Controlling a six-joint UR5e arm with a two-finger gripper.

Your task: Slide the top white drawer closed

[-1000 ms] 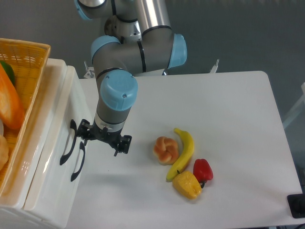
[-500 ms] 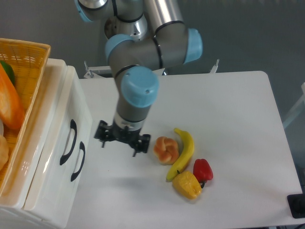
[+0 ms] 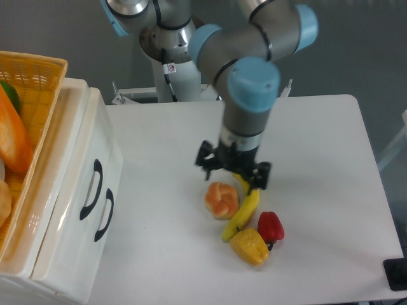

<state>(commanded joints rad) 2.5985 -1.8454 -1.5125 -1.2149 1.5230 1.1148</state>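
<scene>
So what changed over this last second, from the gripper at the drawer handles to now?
The gripper swung away from the top white drawer with its curved black handle, travelling right across the white table until it hangs over the yellow banana and tan bread roll. It carried nothing. Both drawers, the orange wicker basket and the food stayed put.

White drawer (image 3: 76, 190) — black handle (image 3: 91, 189)

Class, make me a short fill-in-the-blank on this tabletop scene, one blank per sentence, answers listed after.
1. The gripper hangs above the ____, away from the cabinet.
2. The top white drawer has a ____ handle.
3. The basket on the cabinet is ____.
4. The red pepper touches the ____ pepper.

Answers: banana; black; orange; yellow
</scene>
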